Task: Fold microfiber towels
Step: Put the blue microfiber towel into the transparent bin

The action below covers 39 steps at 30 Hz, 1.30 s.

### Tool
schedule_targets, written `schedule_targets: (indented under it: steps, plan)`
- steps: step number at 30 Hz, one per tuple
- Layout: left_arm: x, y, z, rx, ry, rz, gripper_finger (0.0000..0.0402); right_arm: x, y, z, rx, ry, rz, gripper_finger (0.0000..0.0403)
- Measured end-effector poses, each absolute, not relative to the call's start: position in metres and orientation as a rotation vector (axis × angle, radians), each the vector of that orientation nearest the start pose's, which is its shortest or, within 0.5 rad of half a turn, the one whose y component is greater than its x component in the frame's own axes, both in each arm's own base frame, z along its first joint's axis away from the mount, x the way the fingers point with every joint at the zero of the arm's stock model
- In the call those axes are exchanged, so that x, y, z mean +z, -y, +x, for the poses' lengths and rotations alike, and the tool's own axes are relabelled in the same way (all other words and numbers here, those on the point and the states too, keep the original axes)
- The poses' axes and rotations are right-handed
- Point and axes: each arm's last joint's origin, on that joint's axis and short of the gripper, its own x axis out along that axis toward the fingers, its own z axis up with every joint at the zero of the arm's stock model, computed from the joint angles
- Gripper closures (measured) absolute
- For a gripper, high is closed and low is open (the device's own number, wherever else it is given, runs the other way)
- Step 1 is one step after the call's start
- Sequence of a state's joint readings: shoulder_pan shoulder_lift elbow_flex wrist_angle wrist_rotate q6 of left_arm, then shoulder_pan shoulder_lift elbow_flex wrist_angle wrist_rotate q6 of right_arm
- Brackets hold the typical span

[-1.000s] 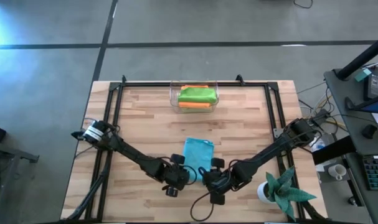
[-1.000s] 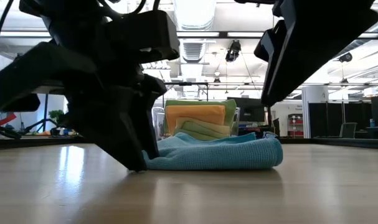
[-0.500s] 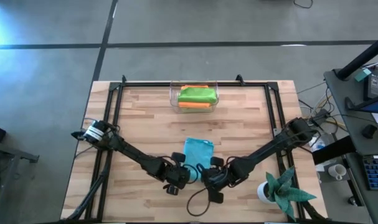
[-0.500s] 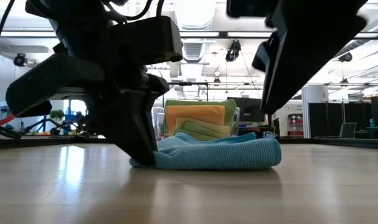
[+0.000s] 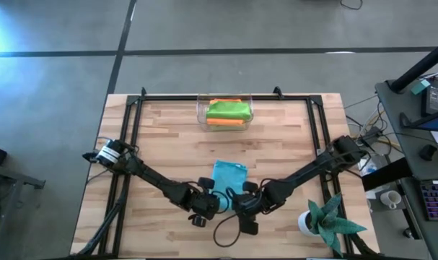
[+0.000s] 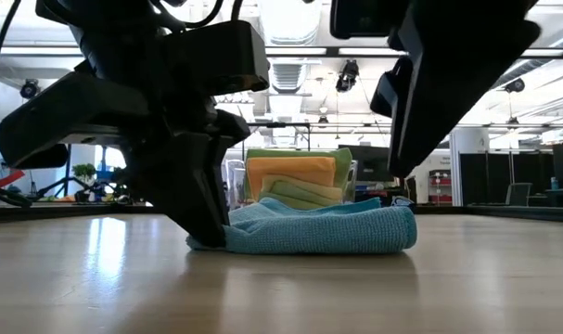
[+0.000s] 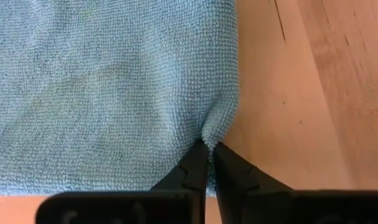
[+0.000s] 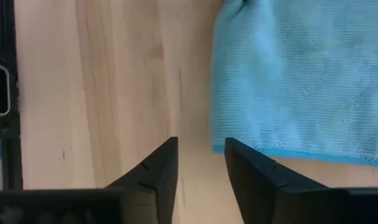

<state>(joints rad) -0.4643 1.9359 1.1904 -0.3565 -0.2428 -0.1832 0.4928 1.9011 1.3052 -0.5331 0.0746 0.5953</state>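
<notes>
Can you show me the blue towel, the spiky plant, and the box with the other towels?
blue towel (image 5: pixel 229 175): high view, middle of the cloth.
spiky plant (image 5: pixel 333 220): high view, its teal leaves.
clear box (image 5: pixel 202 110): high view, its left wall.

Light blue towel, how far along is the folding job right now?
Done: green and orange towels sit folded in the clear bin. In hand: the left end effector pinches the light blue towel at its edge, while the right end effector is open beside it. Left: finishing this fold.
</notes>
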Motion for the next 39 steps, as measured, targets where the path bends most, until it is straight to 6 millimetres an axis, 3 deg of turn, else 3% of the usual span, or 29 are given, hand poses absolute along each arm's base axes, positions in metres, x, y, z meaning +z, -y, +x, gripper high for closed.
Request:
schedule_targets:
  steps: [7,10,18,22,28,35,39]
  plan:
    - [0.144,0.164,0.340,-0.099,-1.050,0.199,0.0400,0.178,-0.173,0.342,0.041,-1.117,0.098,0.0206]
    - [0.145,0.164,0.340,-0.102,-1.046,0.195,0.0400,0.169,-0.175,0.346,0.060,-1.117,0.062,0.0187]
    - [0.151,0.164,0.339,-0.110,-1.031,0.185,0.0400,0.133,-0.184,0.354,0.052,-1.169,0.034,0.0177]
    - [0.151,0.164,0.339,-0.112,-1.031,0.183,0.0400,0.127,-0.185,0.357,0.009,-1.178,0.061,0.0179]
    - [0.152,0.165,0.339,-0.136,-1.035,0.169,0.0400,0.127,-0.182,0.359,-0.133,-1.177,-0.004,0.0230]
    - [0.156,0.164,0.339,-0.145,-1.028,0.160,0.0400,0.128,-0.178,0.359,-0.165,-1.184,0.014,0.0369]
    - [0.168,0.163,0.335,-0.146,-1.016,0.157,0.0400,0.138,-0.181,0.362,-0.151,-1.174,0.053,0.0387]
